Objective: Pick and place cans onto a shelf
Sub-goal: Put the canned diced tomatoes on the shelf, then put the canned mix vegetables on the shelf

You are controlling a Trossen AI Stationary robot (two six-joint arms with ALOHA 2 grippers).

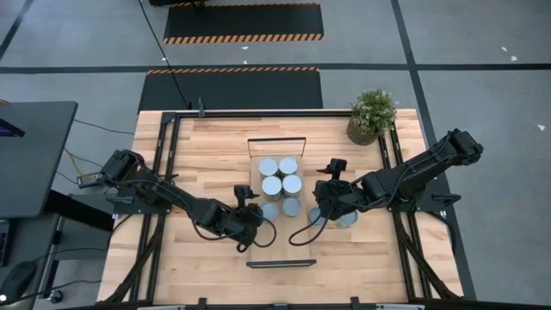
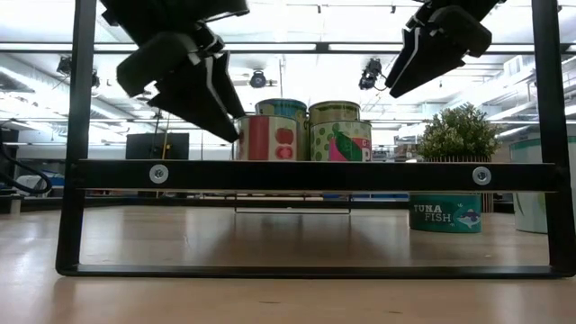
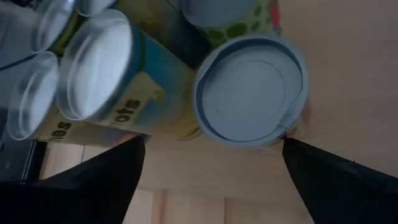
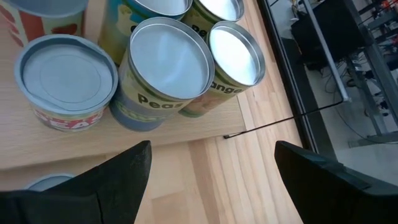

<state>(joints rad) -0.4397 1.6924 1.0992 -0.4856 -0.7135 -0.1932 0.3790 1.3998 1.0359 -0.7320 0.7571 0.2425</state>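
1. Evidently the cans (image 1: 281, 185) are stiff, smooth-sided tins, likely slippery; grip across the round wall, below the lid rim.
2. They cluster tightly, some touching, on the shelf (image 1: 281, 243); one tuna can (image 2: 447, 214) sits on the table (image 1: 207, 146) beside it.
3. The left end effector (image 1: 250, 226) hovers wide open over a lid, empty.
4. The right end effector (image 1: 323, 205) hangs parted, empty, near the tuna can.
5. Gaps between cans are narrow; the shelf's near end is bare, black frames bounding both ends.
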